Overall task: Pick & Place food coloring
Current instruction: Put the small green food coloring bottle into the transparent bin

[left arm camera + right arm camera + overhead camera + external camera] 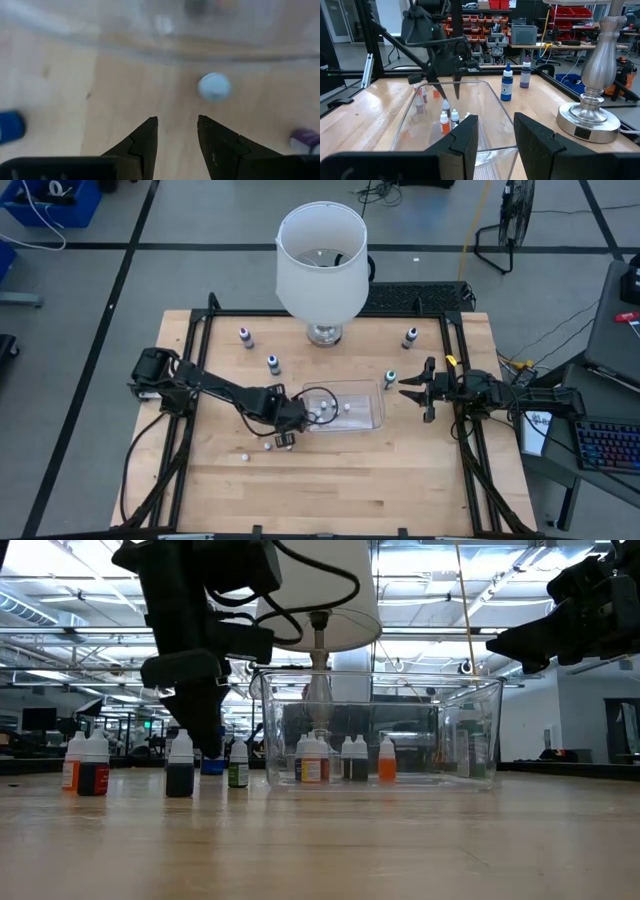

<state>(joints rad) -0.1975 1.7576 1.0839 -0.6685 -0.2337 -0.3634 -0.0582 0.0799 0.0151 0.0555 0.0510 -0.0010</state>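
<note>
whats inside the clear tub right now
Several small food coloring bottles stand inside the clear tub, one orange. The left gripper and tub wall hide part, so no exact count.

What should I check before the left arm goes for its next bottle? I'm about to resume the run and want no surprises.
1. Left gripper open and empty: ok, a gap shows between its fingers with nothing in it.
2. Target under the left gripper: ok, a white-capped bottle stands just ahead of the fingers, outside the clear tub.
3. Gripper centred on that bottle: not ok, the cap sits off to one side of the gap.
4. Tub ready to receive: ok, it is upright with several bottles already inside.
5. Right gripper out of the way: ok, it is open at the tub's far end, holding nothing.
6. Neighbouring purple bottle clear of the approach: cannot tell.
</note>
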